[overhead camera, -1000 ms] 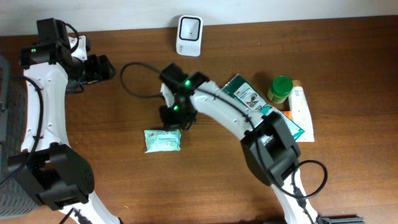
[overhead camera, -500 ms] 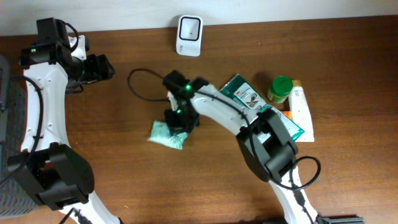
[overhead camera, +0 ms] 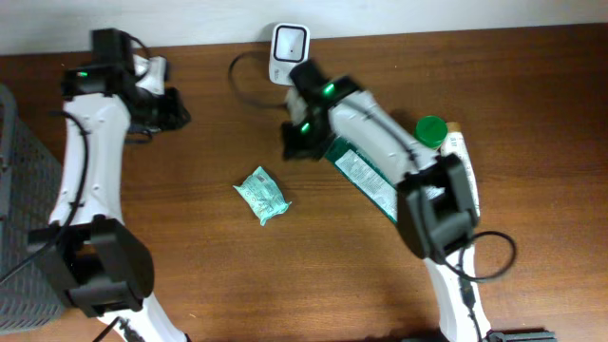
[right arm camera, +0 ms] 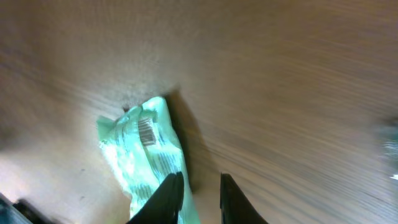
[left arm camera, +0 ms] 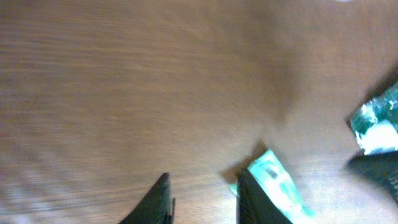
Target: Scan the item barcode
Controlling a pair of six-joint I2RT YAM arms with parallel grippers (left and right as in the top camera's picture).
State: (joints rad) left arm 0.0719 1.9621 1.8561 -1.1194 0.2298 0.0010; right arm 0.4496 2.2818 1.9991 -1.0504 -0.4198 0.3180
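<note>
The green packet (overhead camera: 263, 195) lies flat on the wooden table (overhead camera: 313, 275), left of centre in the overhead view. Its long axis runs diagonally from far-left to near-right. In the right wrist view its barcode (right arm camera: 147, 129) faces up near one end. The right gripper (right arm camera: 200, 183) hangs between the packet and the white scanner (overhead camera: 289, 52), clear of both. Its jaws stand a narrow gap apart and hold nothing. The left gripper (left arm camera: 204, 186) is over bare wood at the far left, its jaws likewise a little apart and empty. A dark mesh basket (overhead camera: 14, 190) sits at the left edge, and what is in it cannot be told. On the right a flat green package (overhead camera: 366, 176), a green-lidded bottle (overhead camera: 430, 128) and a white tube (overhead camera: 463, 166) lie close together. The scanner stands by the table's far edge with a black cable (overhead camera: 239, 78) looping beside it. Bare wood surrounds the packet on every side, widest toward the near edge.
</note>
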